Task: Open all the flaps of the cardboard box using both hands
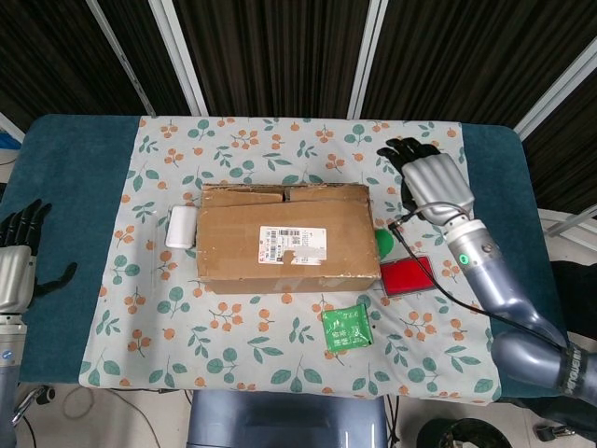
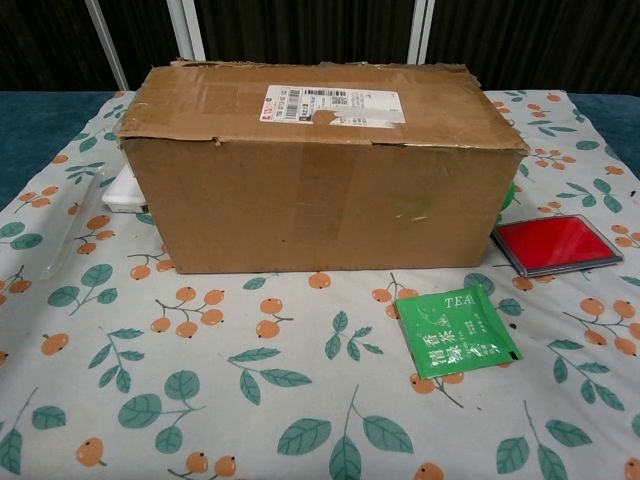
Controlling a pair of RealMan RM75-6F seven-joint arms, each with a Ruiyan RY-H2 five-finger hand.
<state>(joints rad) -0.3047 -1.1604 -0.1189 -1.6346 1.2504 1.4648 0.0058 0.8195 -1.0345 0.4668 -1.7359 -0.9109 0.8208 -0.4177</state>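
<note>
1. Right hand (image 1: 431, 177) hovers beyond the box's right end with fingers partly curled and holding nothing; left hand (image 1: 19, 266) waits off the table's left edge, also released and empty, well apart from everything.
2. Cardboard box (image 1: 287, 238) sits mid-table on the floral cloth (image 1: 280, 149), flaps all folded down, label side up; no flap is lifted yet.
3. Judged step: reaching in; the right hand should come to the top seam near the far edge, where the flaps meet, and hook fingertips under an edge rather than press down.
4. Left hand would do well to steady the opposite end so the box does not slide.
5. Red case (image 1: 407, 276), green tea packet (image 1: 346, 329) and a white object (image 1: 180, 227) lie just beside the box; keep the arm's sweep above them.
</note>
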